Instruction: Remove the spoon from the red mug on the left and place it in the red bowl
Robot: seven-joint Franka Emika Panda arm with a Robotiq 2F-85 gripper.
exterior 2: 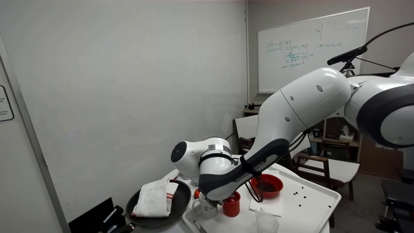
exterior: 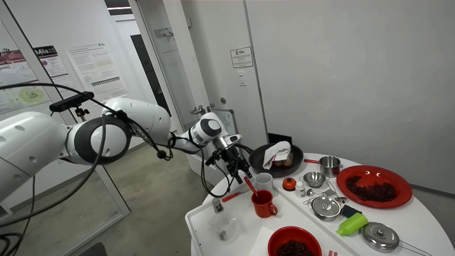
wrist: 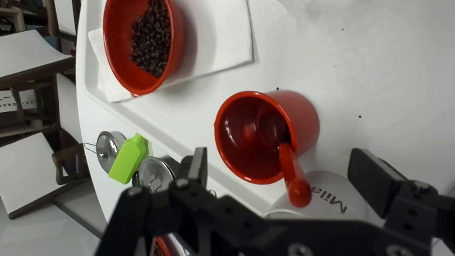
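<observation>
The spoon (wrist: 293, 172) leans in the mug (wrist: 305, 124), handle jutting over the rim towards the gripper (wrist: 279, 163), spread wide and not yet holding it. Best to centre on the handle, pinch firmly, then draw up along its slant, sparing the white cup (wrist: 339, 186) just beside. Dark beans (wrist: 153, 39) part-fill the bowl (wrist: 178, 46); none show in the mug

"Mila" on white mug (wrist: 332, 193), poster (exterior: 56, 67), sign (exterior: 242, 57), "FRANK… MIKA" on arm (exterior 2: 278, 123)
</observation>
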